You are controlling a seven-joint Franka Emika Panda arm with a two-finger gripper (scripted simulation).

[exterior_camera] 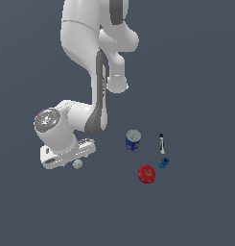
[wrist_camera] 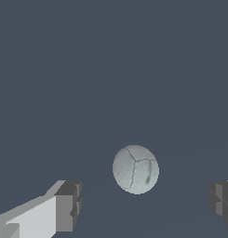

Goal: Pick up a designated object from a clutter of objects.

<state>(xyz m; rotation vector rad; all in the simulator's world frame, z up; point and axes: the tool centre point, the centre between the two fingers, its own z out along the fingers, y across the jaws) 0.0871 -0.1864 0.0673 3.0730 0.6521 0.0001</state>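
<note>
Just beside the pale ball (exterior_camera: pixel 77 164), the gripper (exterior_camera: pixel 73 161) is parked low over the floor, with the ball sitting right under the hand's end in the exterior view. From the wrist view the ball (wrist_camera: pixel 135 169) is seen between the two fingers (wrist_camera: pixel 68 206), which are spread wide with clear gaps either side, so nothing is gripped yet. The rest of the clutter is kept well apart from the ball, off toward the exterior view's right: the blue can (exterior_camera: pixel 133 140), the red round object (exterior_camera: pixel 146 174), the tiny blue piece (exterior_camera: pixel 163 163) and the black-and-white stick (exterior_camera: pixel 161 143). Looks like the approach step, basically lined up. Next, a bit more descent is probably needed, then the fingers closed evenly so the ball isn't squirted out sideways.
</note>
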